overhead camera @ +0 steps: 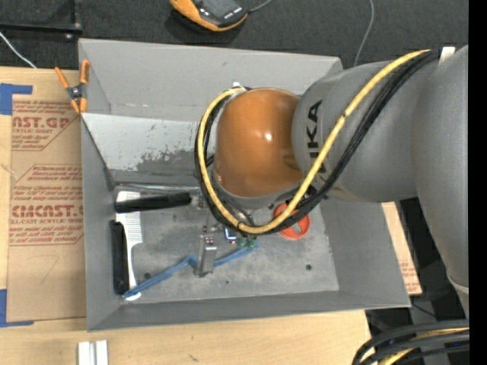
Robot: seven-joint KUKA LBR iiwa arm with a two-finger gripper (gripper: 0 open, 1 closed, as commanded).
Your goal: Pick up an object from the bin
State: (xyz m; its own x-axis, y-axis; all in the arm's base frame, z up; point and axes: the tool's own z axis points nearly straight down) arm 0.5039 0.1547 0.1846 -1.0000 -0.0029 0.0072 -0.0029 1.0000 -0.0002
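Observation:
My gripper reaches down from under the arm's orange dome to the bin floor, left of the middle and towards the front. Its tip sits right at the middle of a thin blue stick with a white end, maybe a toothbrush. The stick lies slantwise from the front left corner towards the centre. Whether the gripper has hold of it is hidden. A round orange-red thing lies to the right, partly under the arm.
A black-handled tool lies across the bin's left part, behind the gripper. A long black brush with white bristles runs along the left wall. The arm and its cables cover the bin's middle and right rear.

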